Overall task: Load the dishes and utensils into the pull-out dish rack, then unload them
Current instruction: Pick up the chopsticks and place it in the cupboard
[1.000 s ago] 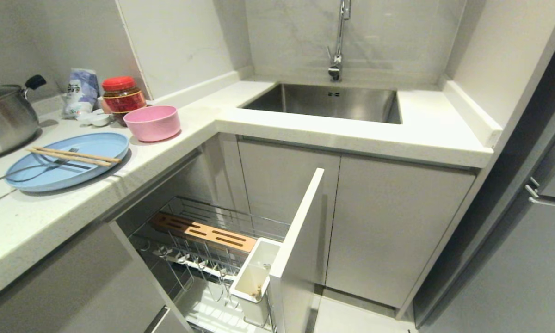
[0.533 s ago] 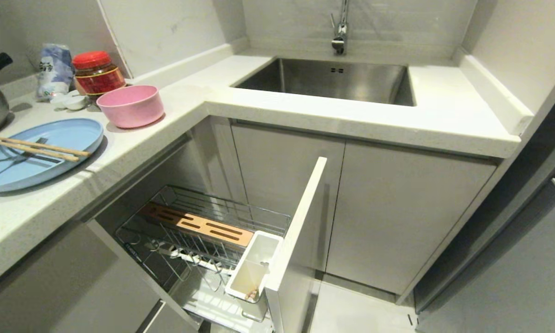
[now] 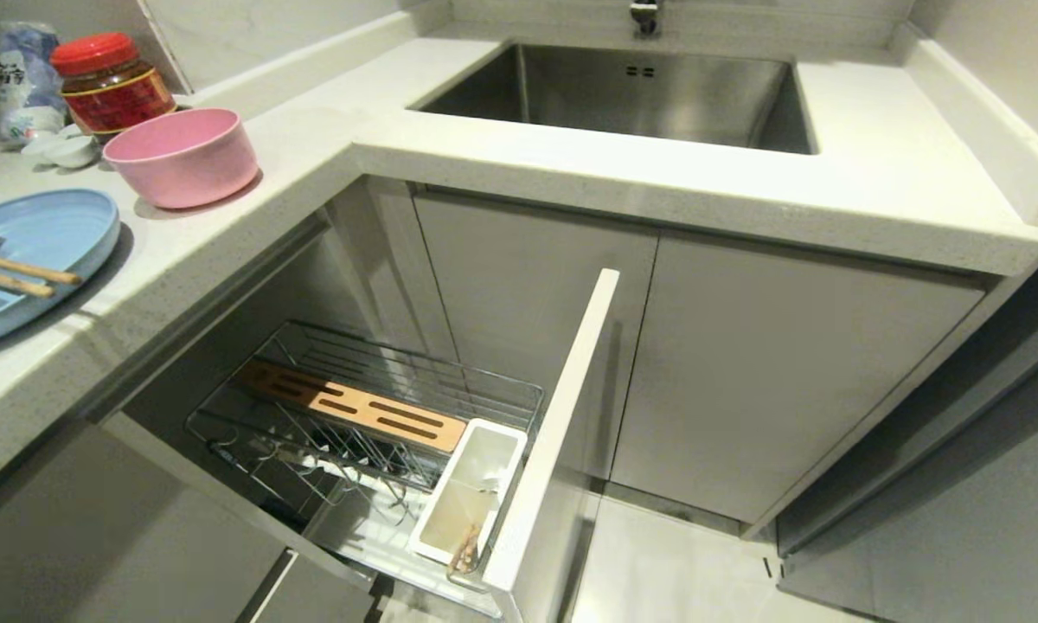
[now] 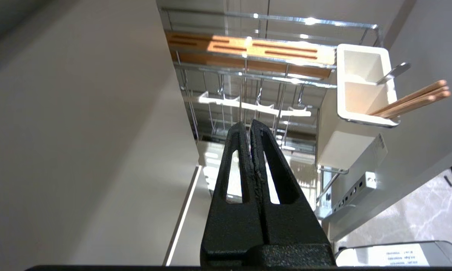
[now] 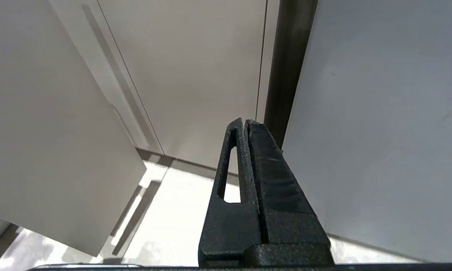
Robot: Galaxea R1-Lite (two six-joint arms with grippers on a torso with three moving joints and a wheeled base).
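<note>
An L-shaped white bench [image 3: 571, 182] with a steel sink [image 3: 623, 95] filled the head view. Below its corner, the pull-out dish rack [image 3: 415, 359] stood drawn out on the robot's left, its white front panel [image 3: 562, 415] edge-on.

No dishes were in the rack. The light-blue plate [image 3: 43, 234] lay flat at the bench's far left, cut by the frame edge. The pink bowl [image 3: 182, 156] sat upright just behind it, near a red-lidded jar [image 3: 108, 78].

In the rack, the slotted wooden strip [image 3: 355, 407] ran along the back wire. The white utensil cup [image 4: 361, 64] stood against the front panel and already held other wooden sticks [image 4: 414, 98] and a silver handle [image 4: 393, 73], both leaning outward.

The chopsticks [image 3: 17, 270] lay side by side across the plate, their long axis running left to right, with the visible ends pointing toward the rack side.

Neither arm appeared in the head view. The left pincer [image 4: 247, 126] was closed on nothing and aimed into the rack. The right pincer [image 5: 244, 122], also closed and empty, faced the cabinet doors.

The plate and its chopsticks therefore lay above and to the left of both pincers, and the left arm looked the nearer. A grasp across the sticks' length seemed the likely approach.
</note>
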